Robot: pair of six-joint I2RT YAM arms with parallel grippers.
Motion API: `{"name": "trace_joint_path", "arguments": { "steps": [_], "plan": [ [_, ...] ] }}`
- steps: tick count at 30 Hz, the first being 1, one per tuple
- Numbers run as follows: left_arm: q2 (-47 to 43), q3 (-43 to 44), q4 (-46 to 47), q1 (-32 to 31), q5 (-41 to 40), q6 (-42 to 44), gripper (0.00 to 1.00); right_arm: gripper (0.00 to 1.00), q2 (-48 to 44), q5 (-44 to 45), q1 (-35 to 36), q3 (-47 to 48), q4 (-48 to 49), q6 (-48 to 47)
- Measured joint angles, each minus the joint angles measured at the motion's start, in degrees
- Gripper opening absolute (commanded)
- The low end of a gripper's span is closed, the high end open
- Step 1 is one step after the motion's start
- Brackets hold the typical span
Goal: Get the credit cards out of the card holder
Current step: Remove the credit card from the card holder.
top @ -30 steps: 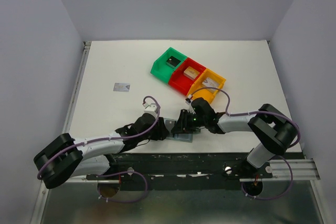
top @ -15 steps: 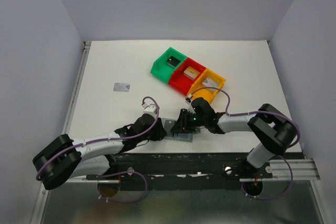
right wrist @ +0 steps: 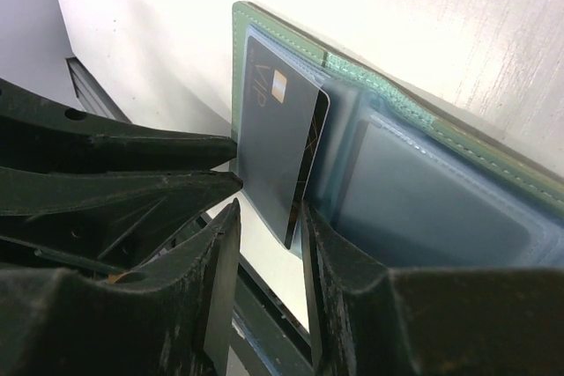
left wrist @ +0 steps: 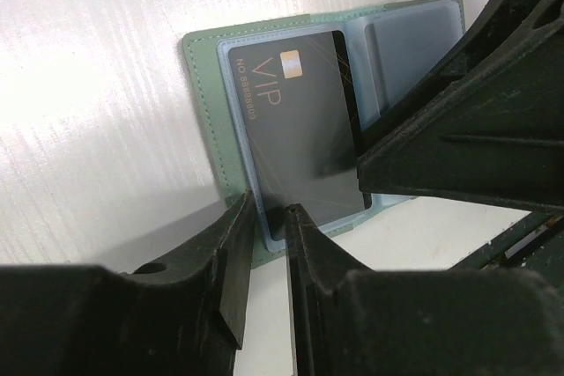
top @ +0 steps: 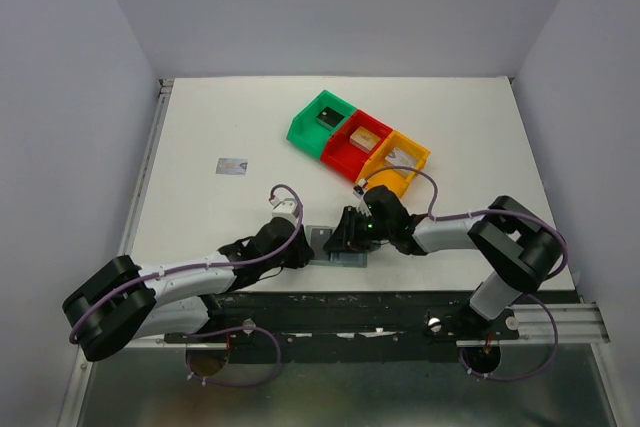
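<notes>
The card holder (top: pixel 340 256) lies open near the table's front edge, its two panels (left wrist: pixel 204 103) (right wrist: pixel 423 191) flat. A black credit card (left wrist: pixel 295 121) marked VIP sits in one panel, one long edge (right wrist: pixel 273 138) raised off it. My left gripper (top: pixel 312 245) (left wrist: pixel 270 210) is open by a narrow gap, and the holder's near edge and the card's corner lie in that gap. My right gripper (top: pixel 348 239) (right wrist: pixel 269 209) is open, its fingertips on either side of the card's lower corner without touching it. A silver-grey credit card (top: pixel 232 166) lies alone at the left.
A green bin (top: pixel 312 127), a red bin (top: pixel 345 157) and an orange bin (top: pixel 385 172) stand in a row behind the grippers, each with a small item inside. The two grippers' fingers nearly meet over the holder. The table's front edge (top: pixel 400 292) is just in front of it.
The left jaws have narrowed around the holder's edge. The holder has shifted slightly to the left. The right gripper keeps the same opening.
</notes>
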Motion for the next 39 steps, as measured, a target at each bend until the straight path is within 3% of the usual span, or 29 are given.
{"name": "trace_joint_path", "arguments": {
  "steps": [10, 14, 27, 36, 39],
  "plan": [
    [-1.90, -0.02, -1.95, 0.00, -0.33, 0.15, 0.47, 0.41, 0.66, 0.00, -0.37, -0.02, 1.18, 0.72],
    [-5.25, -0.02, -4.22, 0.00, -0.81, 0.68, 0.48, 0.41, 0.68, 0.00, -0.37, -0.04, 1.53, 0.85],
    [-7.63, 0.44, -6.71, 0.04, -3.76, 1.73, 0.42, 0.41, 0.68, 0.00, -0.37, -0.04, 1.60, 0.85],
    [-13.88, 0.48, -7.41, 0.07, -6.34, 1.68, 0.34, 0.41, 0.68, 0.00, -0.37, -0.04, 1.62, 0.81],
    [-15.41, 0.17, -6.40, 0.07, -6.62, 1.77, 0.27, 0.41, 0.68, -0.02, -0.37, -0.04, 1.62, 0.81]
  ]
}}
